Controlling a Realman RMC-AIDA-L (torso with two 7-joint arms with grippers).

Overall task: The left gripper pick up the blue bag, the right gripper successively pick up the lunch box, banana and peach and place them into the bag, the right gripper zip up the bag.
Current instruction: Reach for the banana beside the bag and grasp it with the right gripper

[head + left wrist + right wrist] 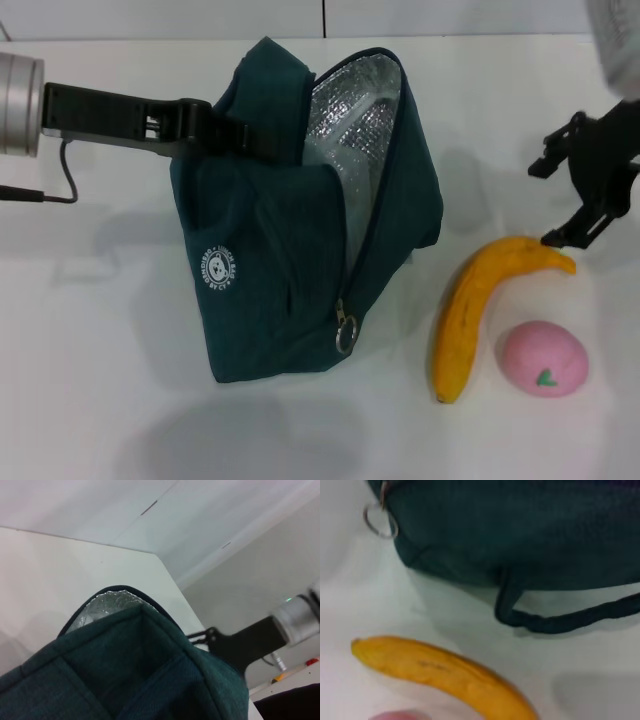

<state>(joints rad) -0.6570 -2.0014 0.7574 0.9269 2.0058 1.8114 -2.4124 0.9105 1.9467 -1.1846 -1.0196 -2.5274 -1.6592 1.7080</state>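
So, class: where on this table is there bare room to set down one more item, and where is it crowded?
Free: the table left of the blue bag and under the left gripper. Crowded: the right side, where the banana, the peach and the right gripper sit close together.

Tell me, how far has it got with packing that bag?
The left pincer holds the blue bag open. No lunch box is on the table; whether it's inside can't be seen. The right pincer hangs open above the banana. Peach and zipping remain.
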